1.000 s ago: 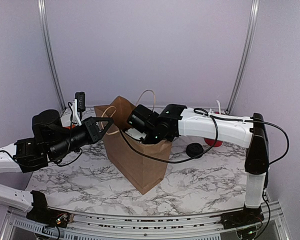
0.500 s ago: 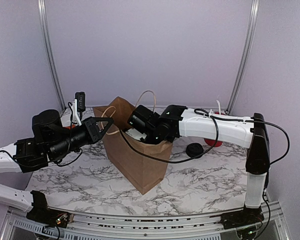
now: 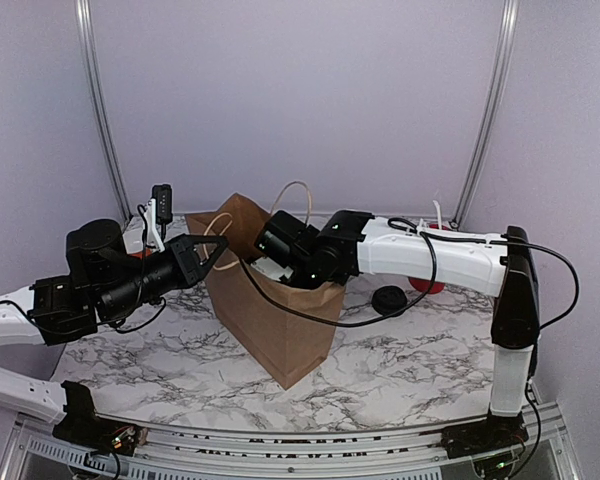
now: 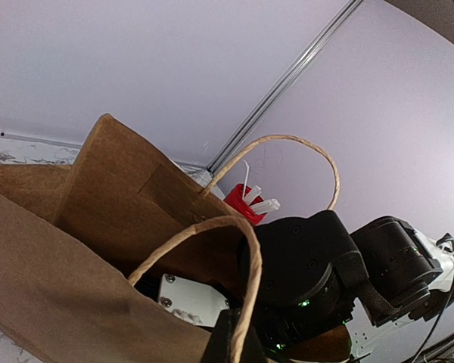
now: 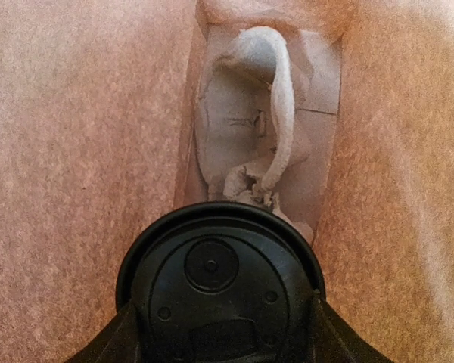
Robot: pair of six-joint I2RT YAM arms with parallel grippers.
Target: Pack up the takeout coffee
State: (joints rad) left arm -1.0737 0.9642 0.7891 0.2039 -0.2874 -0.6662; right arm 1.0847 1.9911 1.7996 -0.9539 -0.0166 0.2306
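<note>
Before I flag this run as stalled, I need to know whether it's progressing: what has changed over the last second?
Nothing visibly changed. The right end effector stays closed on the takeout coffee inside the paper bag, and the left end effector stays shut on the bag handle.

The top external camera sits high behind the robot, well back from the brown paper bag, facing the back wall with the bag mid-frame. The left wrist camera is close on the bag's left, low, tilted up across its near handle and open mouth toward the right arm. The right wrist camera (nearest of all) looks straight down inside the bag, over the takeout coffee. All three share the bag.
</note>
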